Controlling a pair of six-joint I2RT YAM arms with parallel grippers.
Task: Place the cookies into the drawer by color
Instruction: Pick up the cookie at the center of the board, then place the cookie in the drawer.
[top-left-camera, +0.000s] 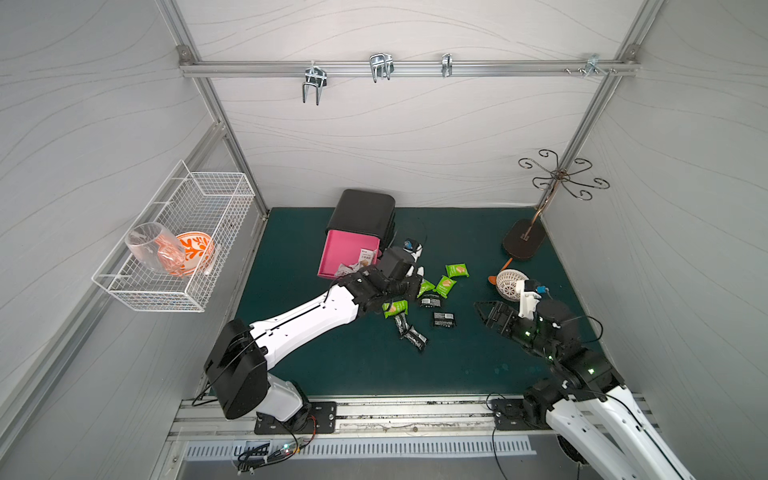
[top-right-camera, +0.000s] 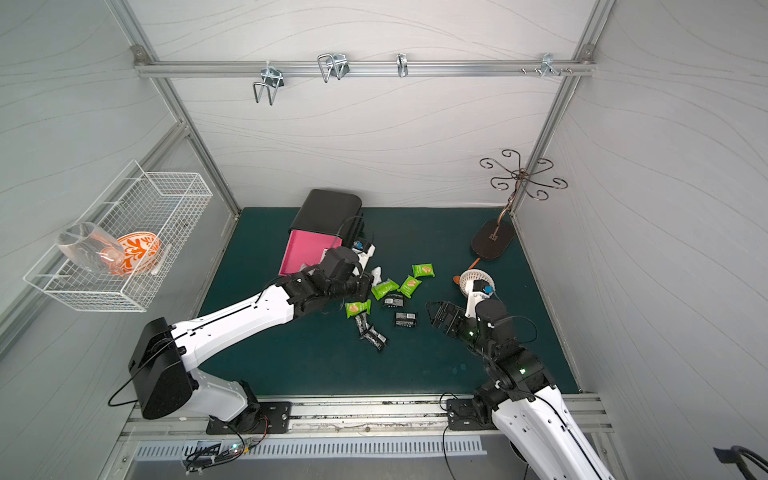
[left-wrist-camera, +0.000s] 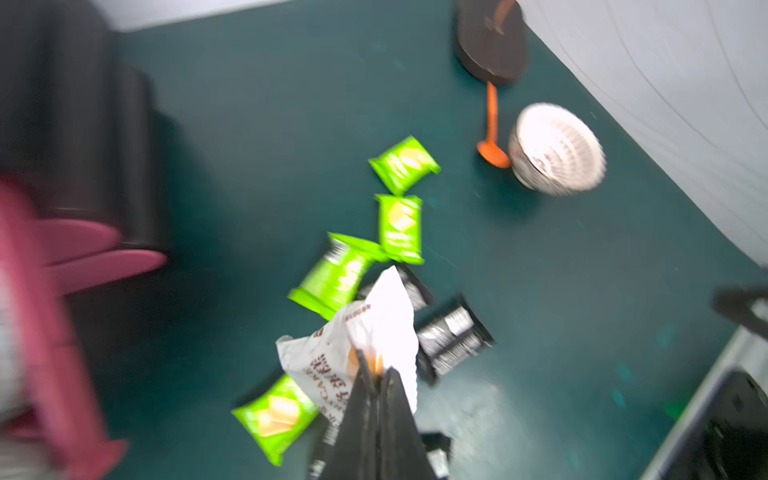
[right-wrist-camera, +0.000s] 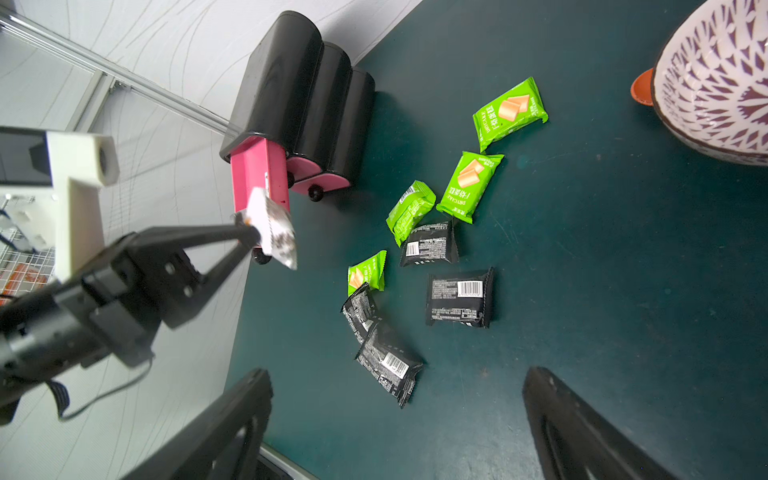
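My left gripper (left-wrist-camera: 376, 370) is shut on the edge of a white cookie packet (left-wrist-camera: 328, 365), which hangs above the green mat beside the drawer cabinet (top-left-camera: 361, 212). In the right wrist view the same packet (right-wrist-camera: 272, 226) dangles in front of the open pink top drawer (right-wrist-camera: 257, 174). White packets (top-left-camera: 365, 257) lie inside that drawer. Several green packets (top-left-camera: 457, 270) and several black packets (top-left-camera: 444, 319) are scattered on the mat mid-table. My right gripper (top-left-camera: 482, 312) stands open and empty to their right, its jaws wide apart above the mat.
A white patterned bowl with an orange spoon beside it sits at the right, behind my right gripper. A hook stand's dark base (top-left-camera: 523, 239) is at the back right. A wire basket (top-left-camera: 174, 249) holding a glass and an orange bowl hangs on the left wall.
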